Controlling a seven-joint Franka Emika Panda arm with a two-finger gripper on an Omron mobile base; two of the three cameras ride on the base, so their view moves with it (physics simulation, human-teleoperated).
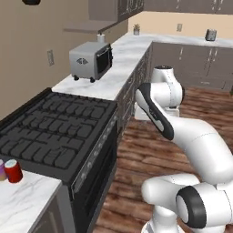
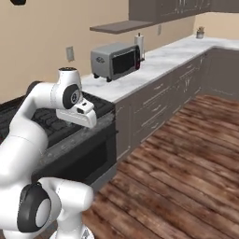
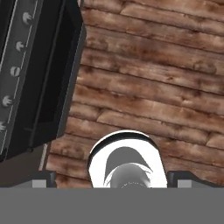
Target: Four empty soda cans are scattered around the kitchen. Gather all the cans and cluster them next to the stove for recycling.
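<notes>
**Empty pincer over the floor, cans still to gather**

The arm is folded in front of the stove [image 1: 59, 132], with the hand pointing down at the wood floor [image 3: 153, 78]. The pincer [image 3: 113, 179] has its two tips standing wide apart at the bottom of the hand view, and nothing lies between them: it is open and carries no can.

Where the cans are: a red can [image 1: 13, 171] stands upright on the marble worktop [image 1: 27, 200] just beside the stove's near edge, and the purple-pink can [image 1: 2, 170] sits touching or nearly touching it at the picture's left edge. These two look already placed. The other two cans I cannot find; the far worktop carries a microwave [image 1: 92, 60] and small objects too distant to identify.

The step in hand, as I judge it, is travelling to fetch another can, not grasping. To do it well:

- Keep the arm tucked and the hand clear of the oven front [image 3: 52, 87] while the base drives, since that front is close to the hand.
- Keep the jaws wide until a can stands squarely between them.
- Approach a can from the side, at mid-height, with the tips level, so the thin cylinder does not tip or roll.
- On returning, set the new can down beside the red one without knocking the pair, as empty cans will topple easily.
</notes>
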